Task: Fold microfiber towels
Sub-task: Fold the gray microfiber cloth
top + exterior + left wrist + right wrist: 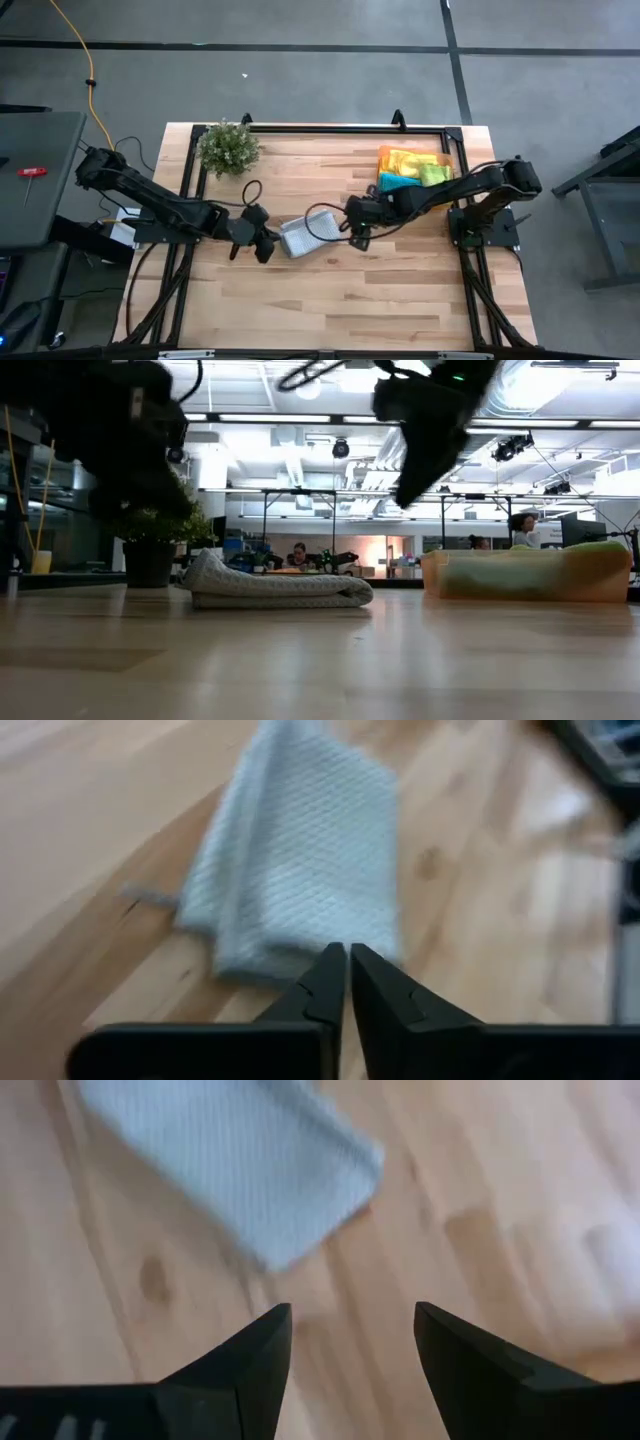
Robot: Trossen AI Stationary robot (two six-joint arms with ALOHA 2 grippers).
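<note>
A folded grey towel (305,236) lies on the table (330,300), well apart from the tray (450,160). The left gripper (268,247), fingers pressed together, is held just beside the towel. The right gripper (352,236), fingers spread and empty, is held at its other side.

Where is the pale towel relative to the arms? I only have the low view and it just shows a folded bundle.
Observer: From above, the pale grey-blue towel lies mid-table between the left claw and the right claw.
Operator: Is either claw gripping it?
Observer: No. The right wrist view shows the right claw open over bare wood, the towel ahead of it.
Operator: And the left?
Observer: Shut, its fingers pressed together at the towel's near edge, holding nothing.
Operator: Other towels?
Observer: Yellow, teal and green ones sit in the orange tray.
</note>
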